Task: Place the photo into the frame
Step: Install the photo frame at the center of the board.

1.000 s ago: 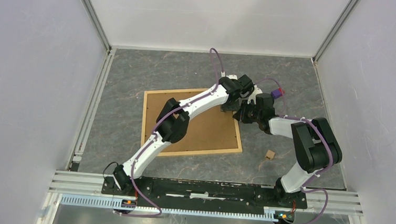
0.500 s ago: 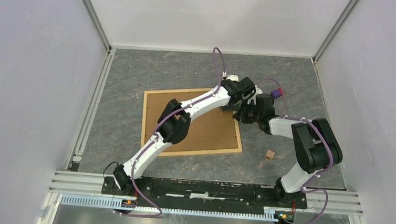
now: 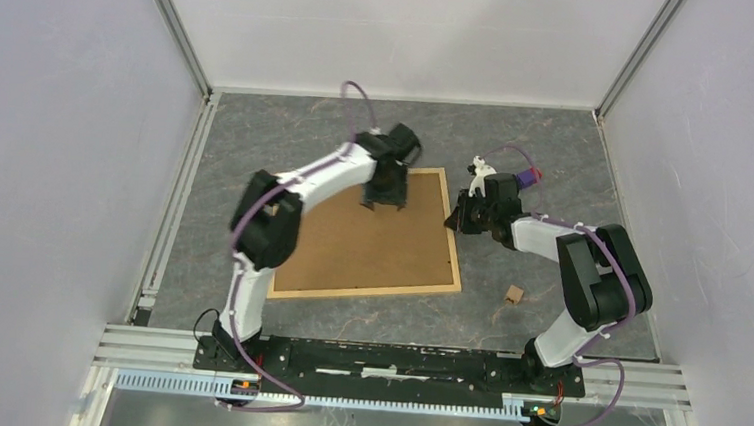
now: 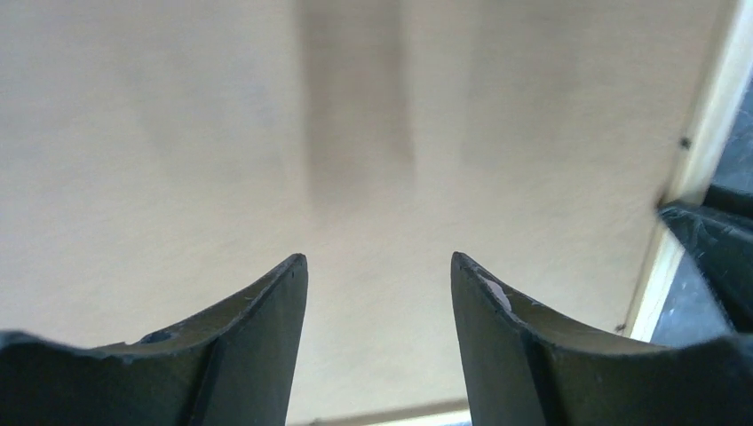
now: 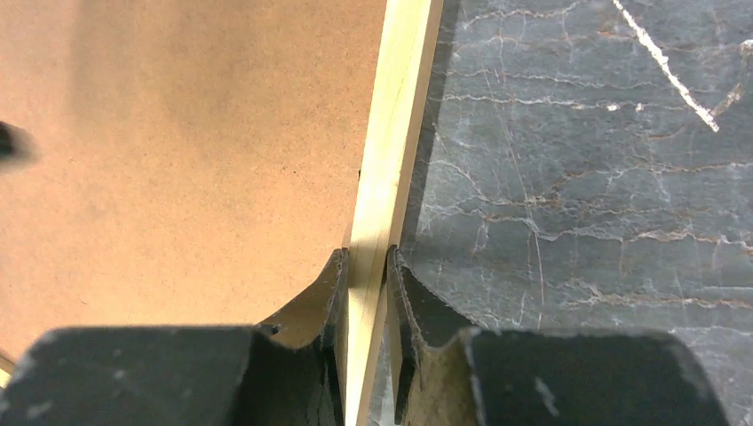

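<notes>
The frame (image 3: 351, 246) lies back side up on the grey table, a brown fibreboard panel inside thin light wood strips. My left gripper (image 3: 382, 199) hovers over the panel's far middle, open, with only bare board (image 4: 266, 133) between its fingers (image 4: 275, 302). My right gripper (image 3: 456, 222) is shut on the frame's right-hand wood strip (image 5: 400, 106), one finger (image 5: 324, 293) over the board and the other over the table. In the left wrist view that gripper is a dark shape (image 4: 715, 244) at the strip (image 4: 706, 133). The photo is out of view.
A small wooden block (image 3: 515, 294) lies on the table right of the frame's near corner. Grey walls enclose the table on three sides, with metal rails (image 3: 167, 218) along the left wall. The marbled tabletop (image 5: 577, 177) runs to the right of the frame.
My left arm has swung left, away from the frame's right edge to the panel's far middle, and its jaws have opened wider. The right gripper has kept its hold on the strip.
</notes>
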Available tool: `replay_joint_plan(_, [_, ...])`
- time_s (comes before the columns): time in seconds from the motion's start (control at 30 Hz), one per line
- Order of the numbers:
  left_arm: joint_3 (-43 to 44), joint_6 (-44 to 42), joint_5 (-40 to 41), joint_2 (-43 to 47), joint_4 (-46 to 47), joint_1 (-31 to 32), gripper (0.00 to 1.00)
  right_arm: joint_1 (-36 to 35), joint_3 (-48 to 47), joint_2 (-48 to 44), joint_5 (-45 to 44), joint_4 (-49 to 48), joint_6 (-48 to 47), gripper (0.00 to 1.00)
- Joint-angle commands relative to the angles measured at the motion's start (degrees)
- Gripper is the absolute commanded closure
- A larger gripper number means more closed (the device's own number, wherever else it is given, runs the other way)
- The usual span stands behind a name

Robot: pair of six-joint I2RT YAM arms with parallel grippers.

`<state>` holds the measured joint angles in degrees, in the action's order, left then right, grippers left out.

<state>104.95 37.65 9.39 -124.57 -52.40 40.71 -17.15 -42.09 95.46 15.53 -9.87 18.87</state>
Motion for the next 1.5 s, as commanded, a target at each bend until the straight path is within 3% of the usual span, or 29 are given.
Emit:
replay_joint_plan(0.0, [-14.98, -8.6, -6.18, 18.34, 4.68, -11.16, 0.32, -0.3, -3.55, -0.07, -4.14, 16.63, -4.29, 0.84])
replay_joint_plan(0.17, [-34.12, -10.84, -5.53, 32.24, 9.47, -25.66, 0.32, -0.29, -11.69, 0.92, -5.59, 25.9, -5.72, 0.73])
replay_joint_plan(0.4, [-45.34, -9.96, -2.92, 35.97, 13.67, -35.94, 0.27, -0.89, -23.35, 6.62, -9.8, 36.93, -8.54, 0.67])
replay_joint_plan(0.53, [-44.84, -10.75, -5.02, 31.93, 12.48, -38.17, 0.29, -1.65, -28.34, 9.09, -12.93, 40.52, -9.03, 0.66])
replay_joint_plan(0.73, [-46.7, -11.3, -6.38, 29.2, 12.81, -39.4, 0.44, -3.56, -34.53, 12.98, -14.22, 43.95, -8.5, 0.71])
replay_joint_plan(0.97, [-48.25, -10.84, -6.92, 26.79, 12.81, -39.48, 0.52, -4.99, -36.75, 15.09, -17.54, 45.97, -7.95, 0.74])
replay_joint_plan(1.47, [-48.34, -10.84, -5.89, 25.27, 12.42, -39.4, 0.59, -5.1, -37.43, 18.81, -19.3, 45.74, -7.55, 0.77])
